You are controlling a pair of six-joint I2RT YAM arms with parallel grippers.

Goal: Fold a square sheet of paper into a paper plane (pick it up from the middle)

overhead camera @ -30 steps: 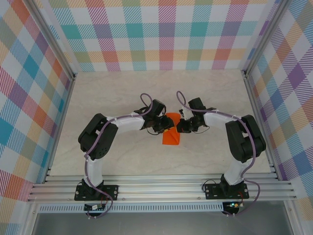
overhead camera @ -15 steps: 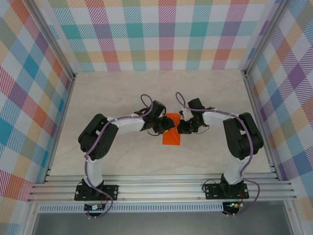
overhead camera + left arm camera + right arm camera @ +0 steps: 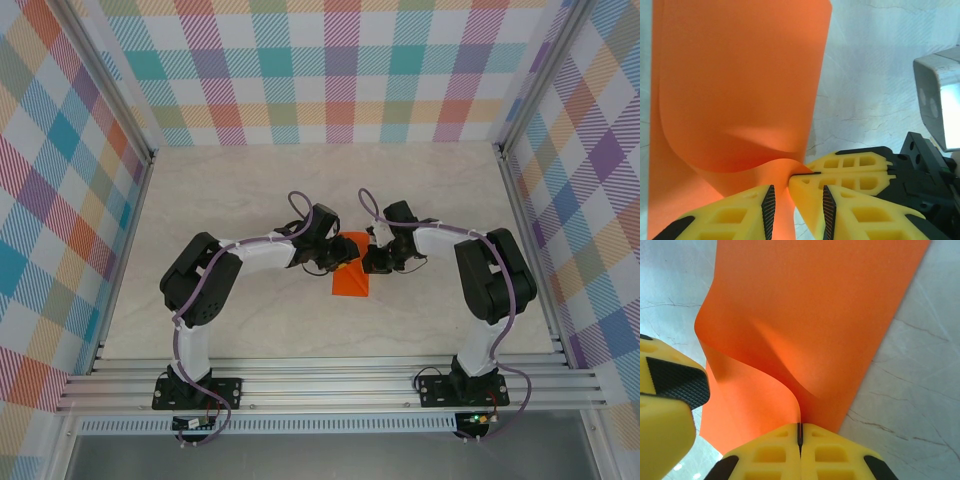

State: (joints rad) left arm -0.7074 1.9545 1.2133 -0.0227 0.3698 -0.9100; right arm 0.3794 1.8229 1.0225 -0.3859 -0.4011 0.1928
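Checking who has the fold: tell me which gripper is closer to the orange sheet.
Right. The right gripper is clamped on the lifted edge of the orange sheet; the left gripper stands open beside that edge.

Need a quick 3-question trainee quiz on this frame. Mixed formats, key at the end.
1. Multiple choice: the thin bright orange sheet of paper on the pale marbled table is A) lying fully flat, B) curled up at one edge, C) already a pointed dart.
2. True or false: the right jaws stand wide open, clear of the paper.
3. Fill in: the lifted paper edge runs beside the parted jaws of the ___ arm.
Key: 1 B; 2 false, the right jaws are shut on the paper's edge; 3 left, the left jaws stand apart.
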